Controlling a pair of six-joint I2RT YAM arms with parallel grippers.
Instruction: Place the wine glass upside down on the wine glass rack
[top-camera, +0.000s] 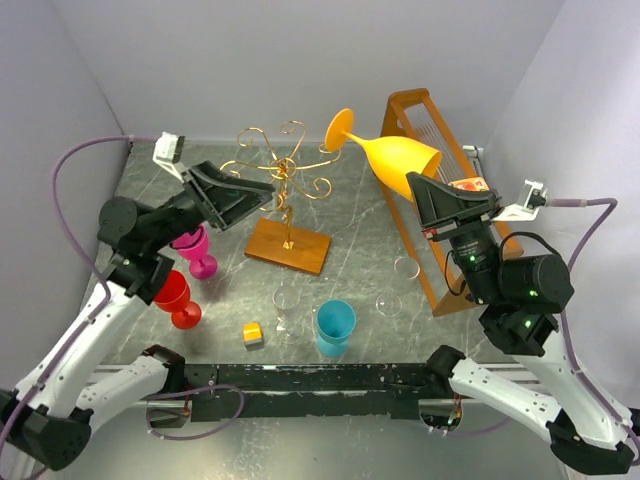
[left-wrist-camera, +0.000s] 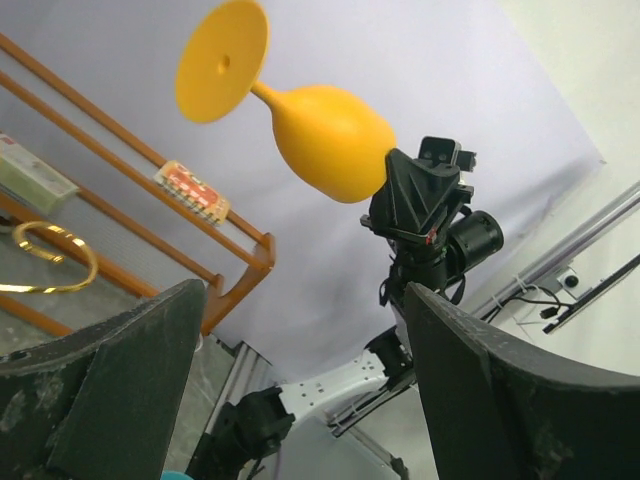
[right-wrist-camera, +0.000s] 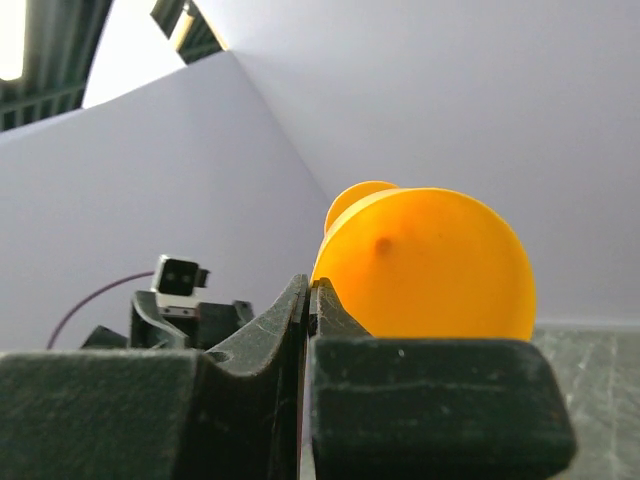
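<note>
The right tool (top-camera: 425, 186) is pinched tight on the rim of the orange wine glass (top-camera: 395, 155) and holds it off the desk (top-camera: 350, 225). The glass lies almost on its side in the air, its bowl at the tool and its round foot pointing toward the wine glass rack (top-camera: 288, 240). The foot is close beside the rack's upper right gold scrolls; whether it touches them cannot be told. The rack stands on its flat wooden base near the middle of the desk, and no glass hangs on it. Behind the glass, an orange slatted frame (top-camera: 392, 112) leans at the right side. The left tool (top-camera: 255, 200) hovers just left of the rack's scrolls, its fingers (left-wrist-camera: 120, 380) spread wide with nothing between them. Below the left arm stand a pink goblet (top-camera: 197, 250) and a red goblet (top-camera: 178, 298). A yellow block (top-camera: 253, 334) and a blue cup (top-camera: 335, 327) sit near the front edge.
</note>
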